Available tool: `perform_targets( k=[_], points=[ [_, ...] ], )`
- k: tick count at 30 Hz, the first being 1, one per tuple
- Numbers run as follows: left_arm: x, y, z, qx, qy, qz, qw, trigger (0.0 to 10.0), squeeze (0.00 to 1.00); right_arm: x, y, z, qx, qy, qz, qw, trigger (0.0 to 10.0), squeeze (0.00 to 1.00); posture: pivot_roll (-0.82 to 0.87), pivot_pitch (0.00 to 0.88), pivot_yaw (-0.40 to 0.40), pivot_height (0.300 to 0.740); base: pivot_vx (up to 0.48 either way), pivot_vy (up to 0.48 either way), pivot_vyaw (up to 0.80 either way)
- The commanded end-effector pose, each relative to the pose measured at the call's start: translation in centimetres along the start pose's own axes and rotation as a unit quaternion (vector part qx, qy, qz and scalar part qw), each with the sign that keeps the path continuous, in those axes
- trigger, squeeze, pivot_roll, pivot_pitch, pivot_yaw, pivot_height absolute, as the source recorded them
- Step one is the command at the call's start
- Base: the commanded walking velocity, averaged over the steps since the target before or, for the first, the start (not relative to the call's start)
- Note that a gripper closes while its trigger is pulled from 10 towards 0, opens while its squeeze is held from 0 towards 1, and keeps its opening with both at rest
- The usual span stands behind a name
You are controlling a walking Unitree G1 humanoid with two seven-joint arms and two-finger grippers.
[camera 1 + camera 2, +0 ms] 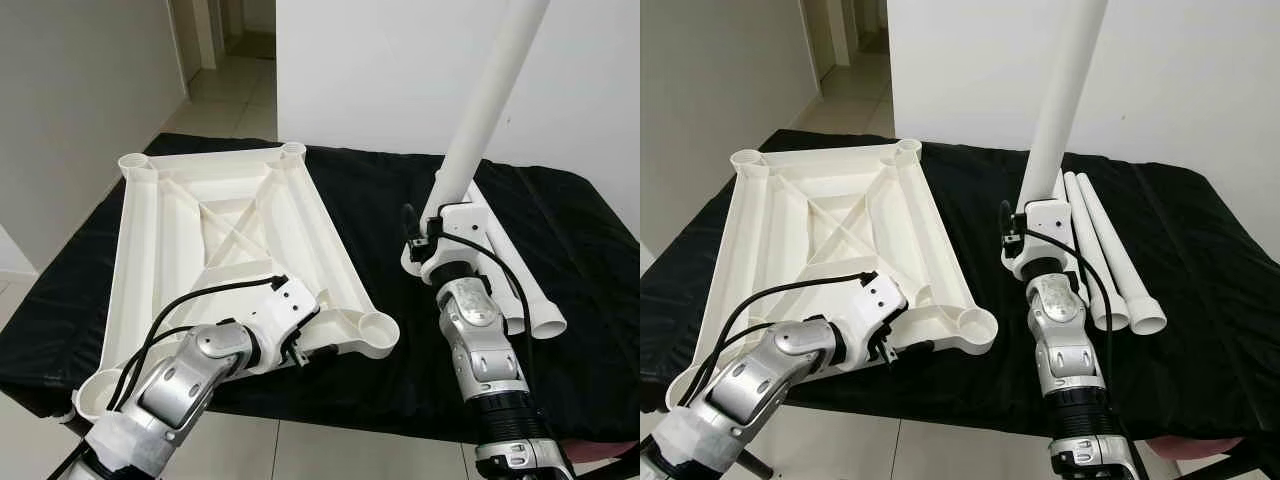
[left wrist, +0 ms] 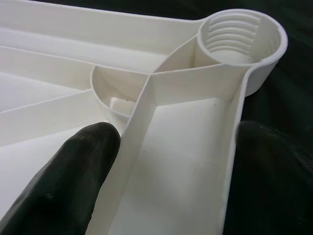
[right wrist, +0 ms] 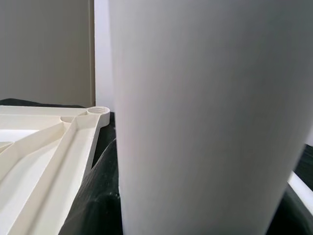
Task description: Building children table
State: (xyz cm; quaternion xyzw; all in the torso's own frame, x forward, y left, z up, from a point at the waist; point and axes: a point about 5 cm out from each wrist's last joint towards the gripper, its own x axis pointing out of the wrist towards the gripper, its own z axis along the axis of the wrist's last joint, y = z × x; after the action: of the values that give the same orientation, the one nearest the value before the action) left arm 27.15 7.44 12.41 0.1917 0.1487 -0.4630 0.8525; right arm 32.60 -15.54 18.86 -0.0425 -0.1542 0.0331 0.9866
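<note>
The white plastic tabletop (image 1: 215, 230) lies upside down on a black-covered table, ribs up, with a round leg socket at each corner. My left gripper (image 1: 300, 347) is shut on its near edge, just left of the near right socket (image 1: 378, 331). In the left wrist view one black finger (image 2: 73, 171) presses the inner rib and the other sits outside the rim, below the threaded socket (image 2: 239, 34). My right gripper (image 1: 428, 222) is shut on the lower end of a long white leg (image 1: 485, 100), held upright and leaning slightly, to the right of the tabletop. That leg (image 3: 210, 117) looms close in the right wrist view.
Three more white legs (image 1: 1110, 260) lie side by side on the black cloth (image 1: 380, 190) behind and right of my right arm. A white wall stands behind the table. A tiled floor and doorway (image 1: 225, 60) are at the back left. The table's near edge runs just below my arms.
</note>
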Motion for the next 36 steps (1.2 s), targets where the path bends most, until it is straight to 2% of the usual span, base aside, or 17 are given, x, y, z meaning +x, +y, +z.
perform_targets(
  k=[1, 6, 7, 10, 15, 24, 25, 26, 27, 31, 32, 36],
  points=[
    [0.7, 0.0, -1.3, 0.003, 0.041, 0.01, 0.999, 10.0, 0.0, 0.4, -0.4, 0.6, 0.001, -0.008, -0.007, 1.0, 10.0, 0.0, -0.04, 0.0, -0.02, 0.74, 0.0, 0.0, 0.0],
    [1.6, 0.1, -0.8, 0.012, 0.039, 0.006, 0.999, 10.0, 0.0, 0.5, -0.3, 0.7, 0.002, -0.007, -0.009, 1.0, 10.0, 0.0, -0.05, 0.0, -0.013, 0.74, 0.0, 0.0, 0.0],
    [2.5, -0.1, -0.4, 0.019, 0.039, -0.002, 0.999, 10.0, 0.0, 0.5, -0.2, 0.6, 0.006, -0.002, -0.011, 1.0, 10.0, 0.0, -0.06, 0.0, -0.011, 0.74, 0.0, 0.0, 0.0],
    [2.6, -0.1, -0.3, 0.021, 0.04, -0.004, 0.999, 10.0, 0.0, 0.4, -0.2, 0.6, 0.007, 0.0, -0.011, 1.0, 10.0, 0.0, -0.07, 0.0, -0.009, 0.74, 0.0, 0.0, 0.0],
    [3.8, -0.5, 0.2, 0.035, 0.035, -0.008, 0.999, 10.0, 0.0, -0.4, -0.2, -0.4, 0.019, 0.033, -0.019, 0.999, 10.0, 0.0, -0.08, 0.0, -0.001, 0.74, 0.0, 0.0, 0.0],
    [5.0, -0.8, 1.1, 0.014, 0.008, 0.008, 1.0, 10.0, 0.0, -1.4, 0.4, -1.3, 0.025, 0.043, 0.005, 0.999, 10.0, 0.0, -0.06, 0.0, -0.014, 0.74, 0.0, 0.0, 0.0],
    [5.1, -0.8, 1.7, 0.007, -0.008, 0.017, 1.0, 10.0, 0.0, -1.5, 0.8, -1.5, 0.027, 0.044, 0.015, 0.999, 10.0, 0.0, -0.05, 0.0, -0.021, 0.74, 0.0, 0.0, 0.0],
    [5.1, -0.8, 1.7, 0.007, -0.008, 0.017, 1.0, 10.0, 0.0, -1.5, 0.8, -1.5, 0.027, 0.044, 0.015, 0.999, 10.0, 0.0, -0.05, 0.0, -0.021, 0.74, 0.0, 0.0, 0.0],
    [5.0, -0.6, 2.4, -0.001, -0.027, 0.026, 0.999, 10.0, 0.0, -1.6, 1.2, -1.5, 0.035, 0.045, 0.028, 0.998, 10.0, 0.0, -0.05, 0.0, -0.029, 0.74, 0.0, 0.0, 0.0],
    [3.0, 0.4, 4.5, -0.036, -0.113, 0.038, 0.992, 10.0, 0.0, -1.9, 2.2, -1.5, 0.056, 0.045, 0.073, 0.995, 10.0, 0.0, -0.02, 0.0, -0.052, 0.74, 0.0, 0.0, 0.0],
    [3.0, 0.4, 4.5, -0.036, -0.113, 0.038, 0.992, 10.0, 0.0, -1.9, 2.2, -1.5, 0.056, 0.045, 0.073, 0.995, 10.0, 0.0, -0.02, 0.0, -0.052, 0.74, 0.0, 0.0, 0.0],
    [1.4, 1.1, 5.0, -0.062, -0.152, 0.049, 0.985, 10.0, 0.0, -2.4, 2.2, -1.8, 0.059, 0.042, 0.08, 0.994, 10.0, 0.0, 0.01, 0.0, -0.073, 0.74, 0.0, 0.0, 0.0]
  ],
)
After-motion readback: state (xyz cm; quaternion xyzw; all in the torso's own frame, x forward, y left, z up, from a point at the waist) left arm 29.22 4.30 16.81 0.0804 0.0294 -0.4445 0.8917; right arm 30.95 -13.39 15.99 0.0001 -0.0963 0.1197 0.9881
